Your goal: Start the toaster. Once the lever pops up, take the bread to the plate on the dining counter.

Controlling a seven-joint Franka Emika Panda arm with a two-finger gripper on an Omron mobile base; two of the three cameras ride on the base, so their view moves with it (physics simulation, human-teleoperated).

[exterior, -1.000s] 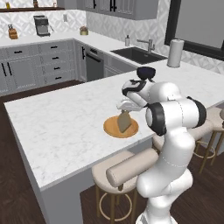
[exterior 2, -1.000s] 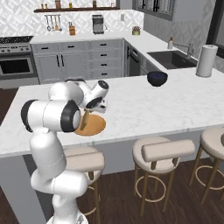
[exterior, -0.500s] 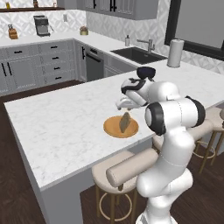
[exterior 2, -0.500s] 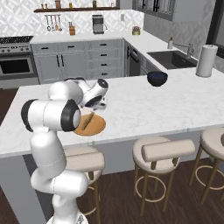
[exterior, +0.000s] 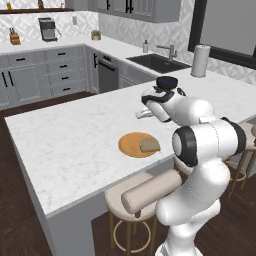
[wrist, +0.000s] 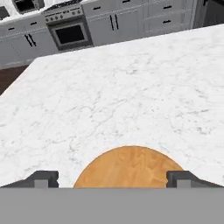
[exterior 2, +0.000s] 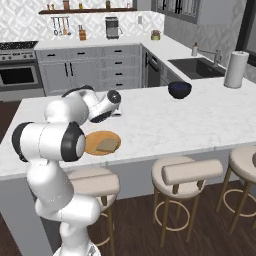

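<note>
The bread lies flat on the right part of the round orange-tan plate, near the front edge of the white marble dining counter. My gripper hangs open above and just behind the plate, holding nothing. From the right side, the bread rests on the plate below the gripper. In the hand view, the plate shows between the two spread fingertips of the gripper. The toaster is out of view.
A dark bowl stands further back on the island, with a paper towel roll beyond it. Beige stools line the near side. A sink and grey cabinets run along the back counters.
The gripper opened and let go of the bread, which now lies flat on the plate. The hand has lifted up and back from the plate.
</note>
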